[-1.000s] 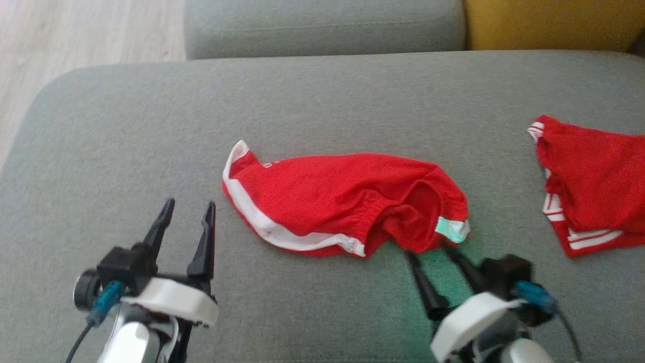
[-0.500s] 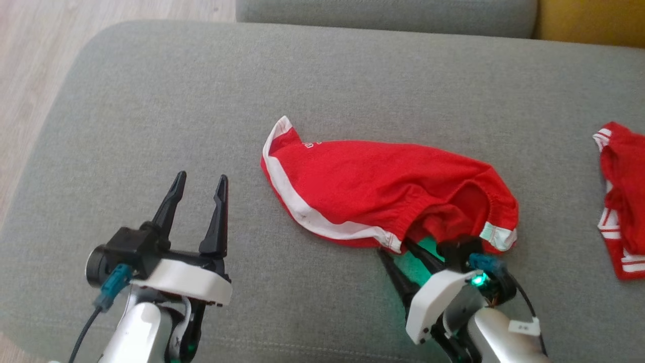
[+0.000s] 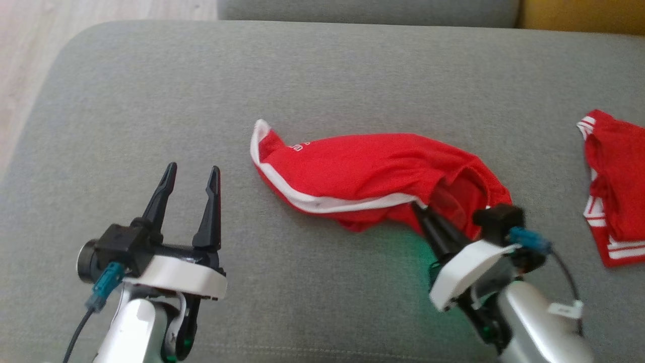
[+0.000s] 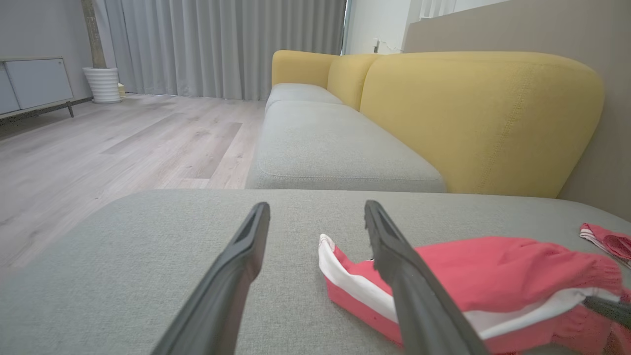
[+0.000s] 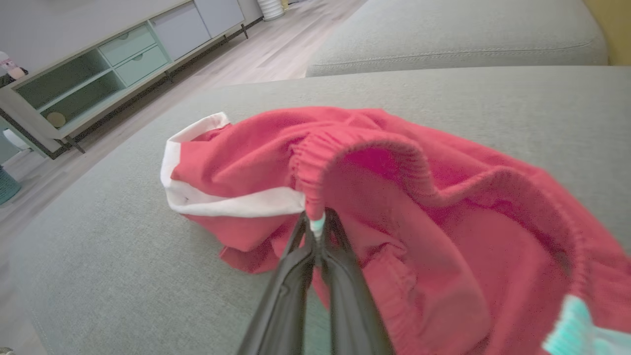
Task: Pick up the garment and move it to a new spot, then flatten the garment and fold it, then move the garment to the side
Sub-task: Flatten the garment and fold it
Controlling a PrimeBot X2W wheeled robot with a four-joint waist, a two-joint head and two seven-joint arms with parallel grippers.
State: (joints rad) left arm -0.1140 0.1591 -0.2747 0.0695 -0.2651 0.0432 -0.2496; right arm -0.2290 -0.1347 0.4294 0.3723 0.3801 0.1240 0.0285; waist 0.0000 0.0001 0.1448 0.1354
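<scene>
I see the left gripper (image 3: 194, 169) at far left, hovering over the grey cushion (image 3: 126, 101), fingers spread wide with nothing between them; just right of it the red garment (image 3: 363, 166) with white trim lies mid-cushion, bunched at its right end; there the right gripper (image 3: 422, 210) has its fingers pressed together, pinching the elastic waistband (image 5: 315, 148); a second red garment (image 3: 617, 176) lies far right, well apart.

I read the garment (image 3: 363, 166) as soft matt cloth w/ gathered hem. Sofa cushion (image 3: 151, 91): coarse matt woven fabric; floor (image 3: 30, 30) smooth wood-look.
</scene>
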